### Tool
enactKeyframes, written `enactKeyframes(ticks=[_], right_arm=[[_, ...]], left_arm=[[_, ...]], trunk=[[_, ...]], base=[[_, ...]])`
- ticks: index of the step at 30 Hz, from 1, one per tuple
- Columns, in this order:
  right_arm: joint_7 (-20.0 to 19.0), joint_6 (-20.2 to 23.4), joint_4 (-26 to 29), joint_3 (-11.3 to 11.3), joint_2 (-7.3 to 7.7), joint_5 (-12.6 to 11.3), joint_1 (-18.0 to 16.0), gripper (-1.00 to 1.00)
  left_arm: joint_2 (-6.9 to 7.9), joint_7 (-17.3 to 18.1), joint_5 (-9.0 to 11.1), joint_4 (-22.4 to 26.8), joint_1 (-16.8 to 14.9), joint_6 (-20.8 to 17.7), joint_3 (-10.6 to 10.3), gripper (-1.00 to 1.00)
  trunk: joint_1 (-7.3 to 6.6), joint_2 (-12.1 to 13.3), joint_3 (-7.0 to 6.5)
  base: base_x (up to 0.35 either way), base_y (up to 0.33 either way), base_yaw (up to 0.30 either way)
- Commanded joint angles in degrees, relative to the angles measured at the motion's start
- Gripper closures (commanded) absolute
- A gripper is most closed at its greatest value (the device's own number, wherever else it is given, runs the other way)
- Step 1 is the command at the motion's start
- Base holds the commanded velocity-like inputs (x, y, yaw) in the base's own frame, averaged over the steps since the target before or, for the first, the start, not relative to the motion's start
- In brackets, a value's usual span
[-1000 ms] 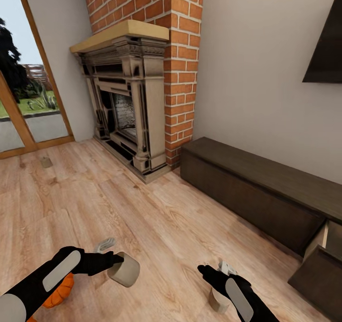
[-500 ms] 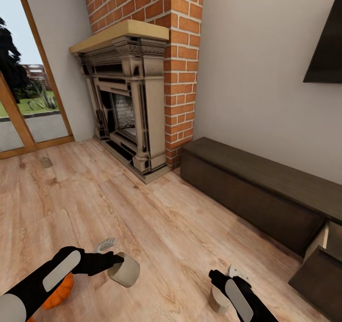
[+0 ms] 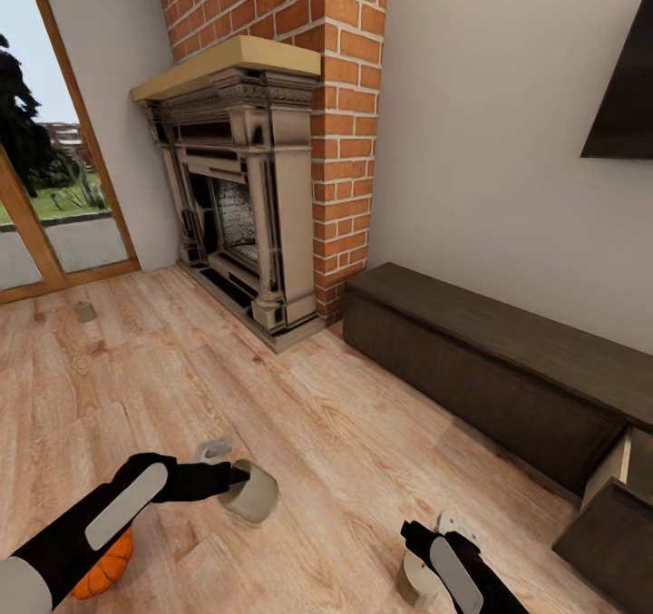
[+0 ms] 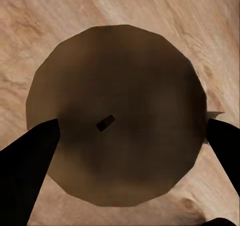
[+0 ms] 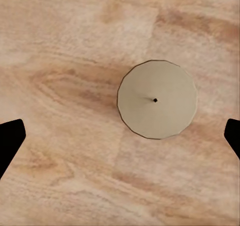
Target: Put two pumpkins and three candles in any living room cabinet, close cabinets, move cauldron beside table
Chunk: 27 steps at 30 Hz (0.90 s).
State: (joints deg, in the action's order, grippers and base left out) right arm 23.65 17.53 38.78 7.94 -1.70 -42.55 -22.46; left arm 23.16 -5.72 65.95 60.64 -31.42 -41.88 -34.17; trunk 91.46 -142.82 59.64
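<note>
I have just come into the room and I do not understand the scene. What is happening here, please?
A two-armed robot is collecting candles from the wooden floor of a living room. Its left gripper is shut on a beige candle, held tilted above the floor. Its right gripper hangs open above a second candle, which stands upright on the floor. An orange pumpkin lies under the left arm. The dark cabinet along the wall has one compartment open at its right end.
</note>
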Motion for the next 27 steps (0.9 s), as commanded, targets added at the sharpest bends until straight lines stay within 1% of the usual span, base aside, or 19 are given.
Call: enactKeyframes(ticks=[1,2,3,5,6,7,9,11,12,14,18,19,22,23,27], right_arm=[[0.49,0.13,0.06,0.23,0.03,-0.38,-0.03,-1.00],[0.50,0.17,0.03,0.26,0.03,-0.33,-0.03,-1.00],[0.59,0.21,-0.02,0.29,0.03,0.29,0.00,-1.00],[0.91,0.25,-0.25,0.25,0.03,1.58,0.00,-1.00],[1.02,0.24,-0.66,0.23,0.03,2.14,0.00,-1.00],[1.06,0.22,-0.95,0.22,0.03,2.35,-0.01,-1.00],[1.14,0.13,-2.51,0.20,0.03,2.91,-0.03,-1.00],[0.92,0.04,-4.05,0.17,0.03,3.24,0.00,-1.00],[0.75,0.01,-4.53,0.16,0.03,3.34,-0.02,-1.00],[0.55,-0.01,-4.94,0.15,0.03,3.43,0.00,-1.00],[0.32,-0.57,-5.30,0.19,0.03,3.51,-0.02,-1.00],[0.30,-1.18,-5.33,0.23,0.03,3.52,-0.03,-1.00],[0.21,-3.09,-5.43,0.30,0.03,3.52,-0.01,-1.00],[0.20,-3.30,-5.44,0.30,0.03,3.53,-0.02,-1.00],[0.17,-4.17,-5.46,0.35,0.03,3.57,-0.04,-1.00]], left_arm=[[0.08,-2.78,1.21,2.38,0.05,-0.07,-0.19,1.00],[0.13,-4.68,1.79,4.84,0.14,-0.12,-0.16,1.00],[0.42,-7.16,3.77,8.92,0.63,-0.17,-0.10,1.00],[0.76,-9.04,7.39,13.78,1.87,-0.23,-0.03,1.00],[0.93,-9.53,9.43,15.85,2.56,-0.26,0.01,1.00],[1.03,-9.70,10.42,16.71,2.85,-0.27,0.02,1.00],[1.69,-10.07,13.78,19.47,3.58,-0.33,0.01,1.00],[2.22,-10.19,16.12,21.14,3.89,-0.34,-0.05,1.00],[2.38,-10.22,16.99,21.57,3.99,-0.33,-0.07,1.00],[2.59,-10.25,17.96,21.94,4.10,-0.32,-0.09,1.00],[3.06,-10.25,19.41,22.27,4.23,-0.37,-0.01,1.00],[3.24,-10.23,19.95,22.32,4.23,-0.38,0.02,1.00],[3.82,-10.14,21.79,22.48,4.24,-0.40,0.21,1.00],[4.00,-10.12,22.08,22.50,4.24,-0.41,0.36,1.00],[5.79,-9.94,24.42,22.72,4.24,-0.89,1.79,1.00]], trunk=[[-0.01,-0.02,0.06],[-0.01,-0.02,0.06],[-0.01,-0.02,0.06],[-0.01,-0.02,0.06],[-0.01,-0.02,0.06],[-0.01,-0.02,0.06],[-0.01,-0.02,0.06],[-0.01,-0.02,0.06],[-0.01,-0.02,0.06],[-0.01,-0.02,0.06],[-0.01,-0.02,0.06],[0.21,-0.42,0.24],[0.29,-0.46,0.91],[0.32,-0.48,1.13],[0.42,-0.53,2.02]], base=[[0.000,0.000,0.000],[0.000,0.000,0.000],[0.000,0.000,0.000],[0.000,0.000,0.000],[0.000,0.000,0.000],[0.000,0.000,0.000],[0.000,0.000,0.000],[0.000,0.000,0.000],[0.000,0.000,0.000],[0.000,0.000,0.000],[0.000,0.000,0.000],[0.000,0.000,0.000],[0.000,0.000,0.000],[0.000,0.000,0.000],[0.000,0.000,0.000]])
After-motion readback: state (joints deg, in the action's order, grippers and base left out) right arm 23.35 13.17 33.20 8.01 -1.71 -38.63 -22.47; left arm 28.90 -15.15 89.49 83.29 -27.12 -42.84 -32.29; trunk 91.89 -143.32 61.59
